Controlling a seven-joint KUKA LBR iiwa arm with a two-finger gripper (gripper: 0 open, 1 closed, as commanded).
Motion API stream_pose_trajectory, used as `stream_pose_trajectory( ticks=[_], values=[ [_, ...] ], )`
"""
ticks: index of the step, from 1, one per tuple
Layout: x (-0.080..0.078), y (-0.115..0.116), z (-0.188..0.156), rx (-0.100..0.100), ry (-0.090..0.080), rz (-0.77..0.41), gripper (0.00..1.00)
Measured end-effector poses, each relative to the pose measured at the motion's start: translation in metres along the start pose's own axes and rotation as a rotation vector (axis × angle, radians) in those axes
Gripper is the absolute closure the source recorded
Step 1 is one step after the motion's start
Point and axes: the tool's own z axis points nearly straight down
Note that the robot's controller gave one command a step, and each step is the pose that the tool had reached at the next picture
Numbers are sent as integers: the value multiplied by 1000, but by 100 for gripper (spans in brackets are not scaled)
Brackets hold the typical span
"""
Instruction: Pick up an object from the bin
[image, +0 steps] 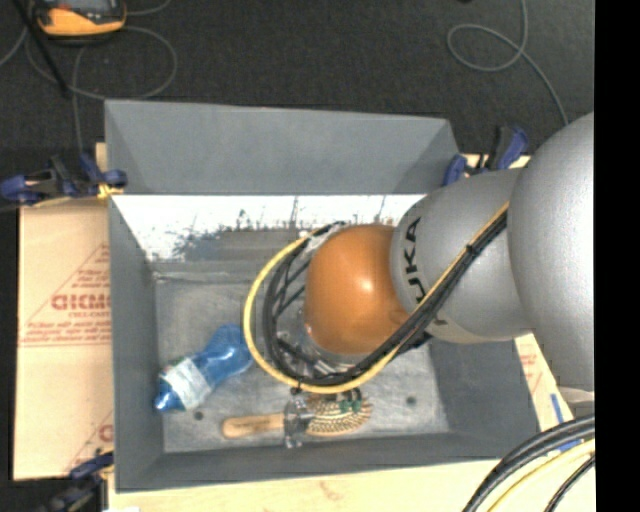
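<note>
Since the wrist blocks most of my view, I cannot tell if the gripper (296, 422) is spread or pressed together. Its tip is low in the bin (130, 330), near the front wall. It sits right at a wooden-handled brush (250, 427), where the handle meets the head. The handle runs off to the gripper's left and the bristled head lies just to its right. It looks like contact, but I can't confirm a grip.

A crumpled blue plastic bottle (205, 370) with a clear cap end lies up and to the left of the gripper, apart from the brush.

The arm (480, 260) comes in from the right and bends steeply down. Its orange cover (350, 290) is directly above the gripper, with cables (265, 310) looped round the cover's left side.
</note>
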Motion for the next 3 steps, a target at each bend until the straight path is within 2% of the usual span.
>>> stream_pose_trajectory(
  ticks=[1, 2, 3],
  values=[
    [5, 32, 41, -2, -11, -259, 100],
    [5, 32, 41, -2, -11, -257, 100],
    [-5, 38, -109, -1, -7, -213, 100]
  ],
)
